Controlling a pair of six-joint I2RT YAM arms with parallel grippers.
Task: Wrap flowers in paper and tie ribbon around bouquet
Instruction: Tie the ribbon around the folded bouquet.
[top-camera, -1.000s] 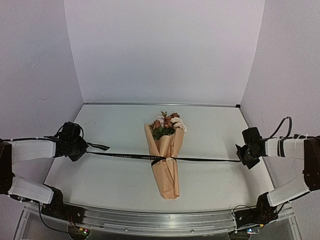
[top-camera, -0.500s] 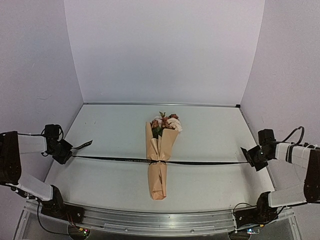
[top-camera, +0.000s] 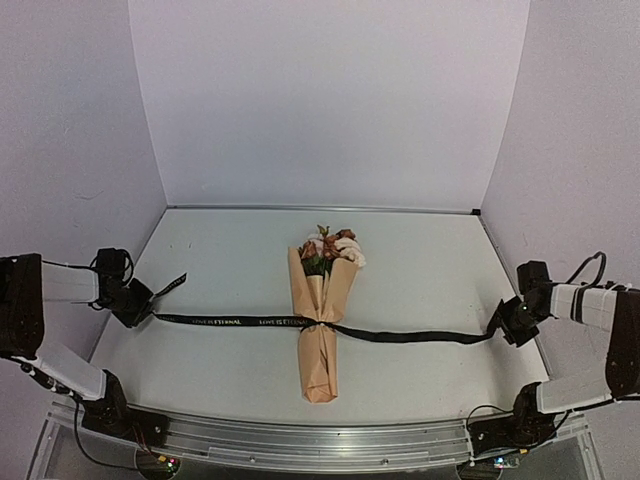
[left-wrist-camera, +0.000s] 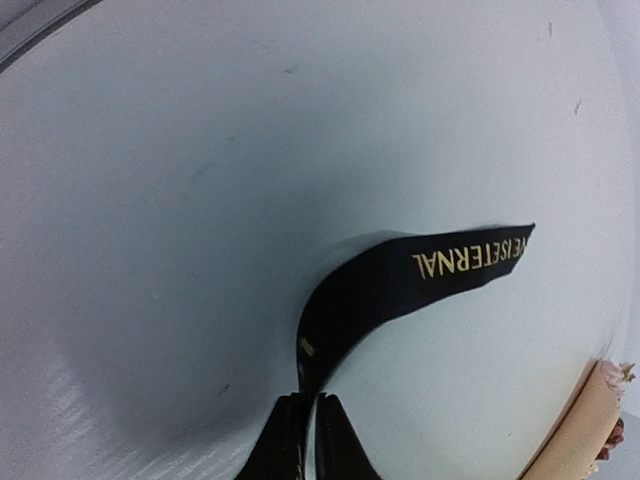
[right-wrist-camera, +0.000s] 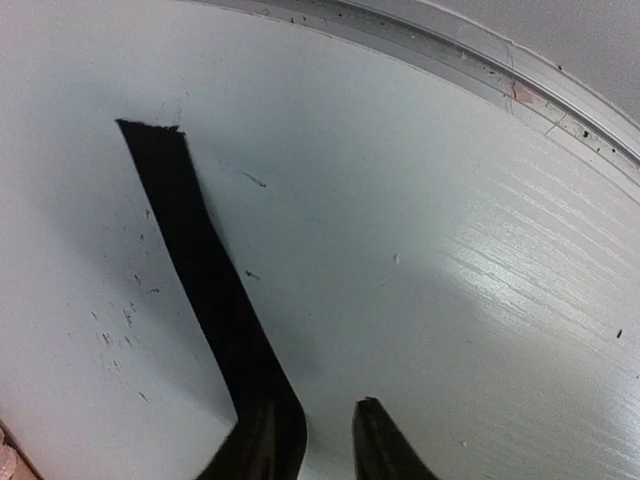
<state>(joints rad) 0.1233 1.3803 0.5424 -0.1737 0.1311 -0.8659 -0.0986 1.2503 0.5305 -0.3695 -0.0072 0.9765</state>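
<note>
the wrapped bouquet (top-camera: 322, 320) lay between the end effectors, ribbon (top-camera: 230, 320) cinched round it; right end effector (right-wrist-camera: 325, 435) spread, left end effector (left-wrist-camera: 308, 440) hold unclear; only releasing seemingly remained.

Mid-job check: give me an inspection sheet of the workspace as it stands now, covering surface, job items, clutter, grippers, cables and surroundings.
Surface: white table, with small dark marks near the right gripper.
Job's things: bouquet lies mid-table, flowers showing at its far end. The ribbon is around its waist, its ends run out to both sides, and the right side is slack.
Clutter: nothing seen.
Grippers: left gripper has its fingers nearly together with the ribbon between them, grip unclear. Right gripper is open, with the ribbon against one finger.
Cables: black cable loops at the right wrist.
Surroundings: plain pale walls; metal rail at the near edge.
</note>
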